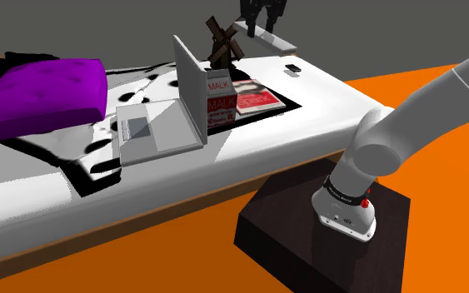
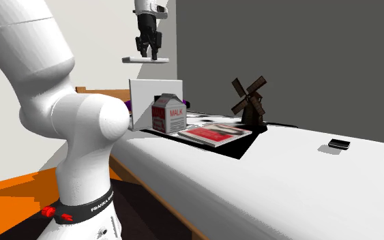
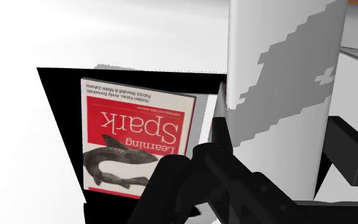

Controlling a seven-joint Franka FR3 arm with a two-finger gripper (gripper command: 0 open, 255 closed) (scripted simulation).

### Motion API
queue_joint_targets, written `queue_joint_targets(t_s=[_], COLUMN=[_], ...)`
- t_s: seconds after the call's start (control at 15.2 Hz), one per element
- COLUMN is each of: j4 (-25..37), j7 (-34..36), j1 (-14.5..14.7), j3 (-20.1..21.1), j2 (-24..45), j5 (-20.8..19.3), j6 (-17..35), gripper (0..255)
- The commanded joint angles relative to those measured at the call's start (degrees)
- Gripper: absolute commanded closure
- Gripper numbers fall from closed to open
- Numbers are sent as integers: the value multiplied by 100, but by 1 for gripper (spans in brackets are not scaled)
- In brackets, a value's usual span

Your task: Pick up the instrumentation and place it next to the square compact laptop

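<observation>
Six things are sitting around the robot's reach, told here from the stand outward in the shoulder view. Closest, the dark box stand (image 1: 324, 241) is bearing the white arm (image 1: 407, 125). Beyond it, a grey open laptop (image 1: 159, 125) is standing with its screen upright, and a purple cushion (image 1: 41, 96) is lying off toward that view's left. A milk carton (image 1: 218, 100) is standing just beside the laptop's screen. A red book (image 1: 257, 101) is lying flat next to the carton on a black patch. Farther back, a dark brown windmill model (image 1: 222, 43) is rising behind the book, and a small flat black device (image 1: 293, 68) is lying well apart from the others.

All of these are resting on a white surface (image 1: 291, 141) marked with black patches and edged in wood along its near side. An orange floor (image 1: 441, 158) is spreading under the stand, and a dark grey wall (image 2: 286, 41) is closing the room behind.

High above the surface, the black gripper (image 2: 149, 53) is clamping its fingers on the instrumentation (image 2: 146, 60), a flat white slab hanging level in the second exterior view. In the wrist view the slab is standing between the fingers, with the red book lying below and beside it.
</observation>
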Motion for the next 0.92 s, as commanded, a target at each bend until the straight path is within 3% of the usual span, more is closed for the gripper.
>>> queue_joint_targets(t_s=[0.0, 0.86], j4=[15, -1174], j7=[309, 400], j1=[87, 131], j3=[223, 303], j2=[-17, -308], j5=[100, 158], j6=[-32, 867], gripper=[255, 255])
